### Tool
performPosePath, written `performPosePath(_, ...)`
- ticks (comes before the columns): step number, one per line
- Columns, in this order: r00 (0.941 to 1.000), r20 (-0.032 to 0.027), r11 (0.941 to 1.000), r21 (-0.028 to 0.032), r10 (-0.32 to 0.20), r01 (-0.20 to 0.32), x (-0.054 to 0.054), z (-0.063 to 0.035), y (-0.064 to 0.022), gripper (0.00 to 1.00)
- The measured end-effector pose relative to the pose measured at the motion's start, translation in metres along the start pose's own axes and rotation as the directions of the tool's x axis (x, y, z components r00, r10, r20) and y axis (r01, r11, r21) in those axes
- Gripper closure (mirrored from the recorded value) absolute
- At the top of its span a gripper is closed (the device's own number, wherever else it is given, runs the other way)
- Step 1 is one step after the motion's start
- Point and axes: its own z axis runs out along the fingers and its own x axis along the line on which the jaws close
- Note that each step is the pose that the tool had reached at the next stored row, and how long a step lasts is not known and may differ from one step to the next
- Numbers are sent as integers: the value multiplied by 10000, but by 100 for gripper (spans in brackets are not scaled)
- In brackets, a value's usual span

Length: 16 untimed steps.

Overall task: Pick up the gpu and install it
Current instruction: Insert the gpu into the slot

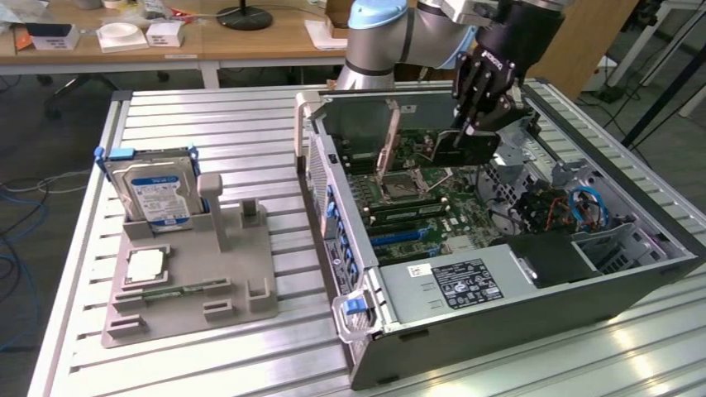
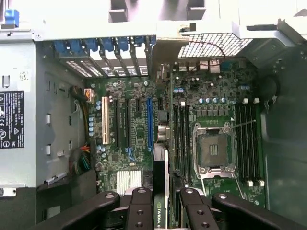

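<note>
The gpu (image 1: 464, 150) is held edge-down above the motherboard (image 1: 441, 198) inside the open computer case (image 1: 530, 322). For a clean seating, its edge is best squared over the long blue slot (image 2: 149, 122). The card is pinched between the gripper's (image 1: 472, 124) partly closed jaws.
</note>
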Motion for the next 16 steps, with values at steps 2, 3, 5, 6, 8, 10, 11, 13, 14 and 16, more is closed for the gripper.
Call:
performPosePath(2, 10000, 2, 10000, 17, 1, -1, -1, 4, 0, 74)
performPosePath(3, 10000, 7, 9999, 137, 3, -3, -3, 5, 1, 74)
performPosePath(5, 10000, 23, 9995, 324, 4, -4, -4, 19, 1, 74)
performPosePath(6, 10000, 24, 9994, 346, 3, -4, -4, 37, -2, 74)
performPosePath(8, 10000, 20, 9994, 353, 2, -3, -5, 45, -3, 74)
performPosePath(10, 10000, 21, 9994, 354, 4, -4, -4, 46, -3, 74)
performPosePath(11, 10000, 21, 9994, 354, 4, -5, -5, 46, -2, 74)
performPosePath(13, 10000, 22, 9994, 354, 4, -5, -4, 46, -2, 74)
performPosePath(14, 10000, 21, 9994, 354, 4, -4, -4, 46, -2, 74)
performPosePath(16, 10000, 21, 9994, 354, 4, -5, -5, 46, -2, 74)
